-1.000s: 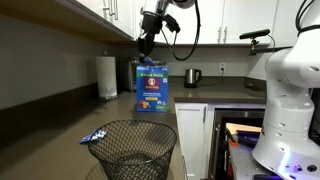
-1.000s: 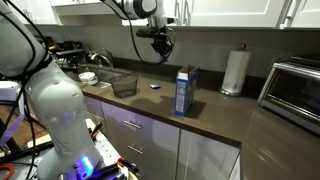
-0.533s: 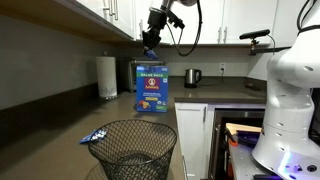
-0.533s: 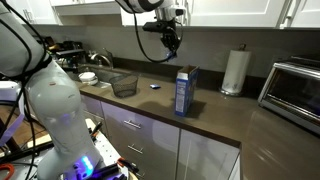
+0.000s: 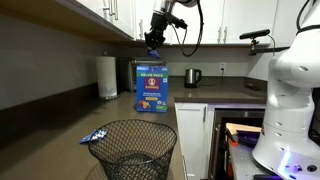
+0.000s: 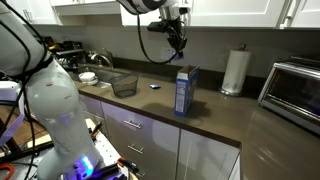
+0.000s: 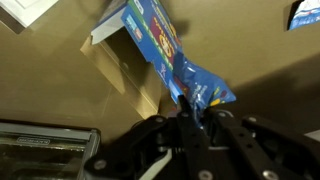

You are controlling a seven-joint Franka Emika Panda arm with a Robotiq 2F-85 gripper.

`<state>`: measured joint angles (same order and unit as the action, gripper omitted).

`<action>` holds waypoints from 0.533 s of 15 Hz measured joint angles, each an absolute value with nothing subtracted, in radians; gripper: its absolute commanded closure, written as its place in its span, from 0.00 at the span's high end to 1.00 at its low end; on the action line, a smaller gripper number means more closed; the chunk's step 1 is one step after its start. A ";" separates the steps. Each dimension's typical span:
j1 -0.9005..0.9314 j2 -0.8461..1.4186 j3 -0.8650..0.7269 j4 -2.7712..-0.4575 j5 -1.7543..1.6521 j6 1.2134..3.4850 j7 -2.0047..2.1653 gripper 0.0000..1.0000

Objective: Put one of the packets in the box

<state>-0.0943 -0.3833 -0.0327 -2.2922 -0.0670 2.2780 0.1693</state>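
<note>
- Packet [image 7: 200, 90] is held in the jaws, which are clamped on one end of it. The rest sticks out, bent and crinkly.
- It is high in the air above the box [image 5: 152, 90], well clear of the top. It is not in the box yet.
- The box stands up straight near the front edge of the table [image 6: 215, 125], about halfway along.
- In the wrist view the top of the box shows just past the packet, with a pale flap [image 7: 103, 35] that looks open.
- The packet looks thin, light and floppy, so it will bend and swing.
- Its skin looks shiny, so it may slip. A hold close to one end seems best, so the loose end can go into the box first.
- The box is tall, thin and made of card. It is likely light, so a bump could tip it over.
- A spare packet lies flat on the table beside the basket [image 5: 133, 150], on the side nearer the box.
- The box has white words near the top and a round picture on its front. The words say VALUE PACK.
- The packet has white marks, but they are too blurry to read. No brand name can be made out on it.
</note>
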 measured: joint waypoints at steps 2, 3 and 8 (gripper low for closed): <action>-0.107 -0.373 -0.032 -2.291 -0.086 2.283 0.203 0.11; -0.113 -0.366 -0.031 -2.291 -0.095 2.287 0.220 0.10; -0.138 -0.325 -0.030 -2.290 -0.138 2.321 0.288 0.10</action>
<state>-0.1382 -0.3254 -0.0299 -2.2904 -0.1382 2.3211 0.2884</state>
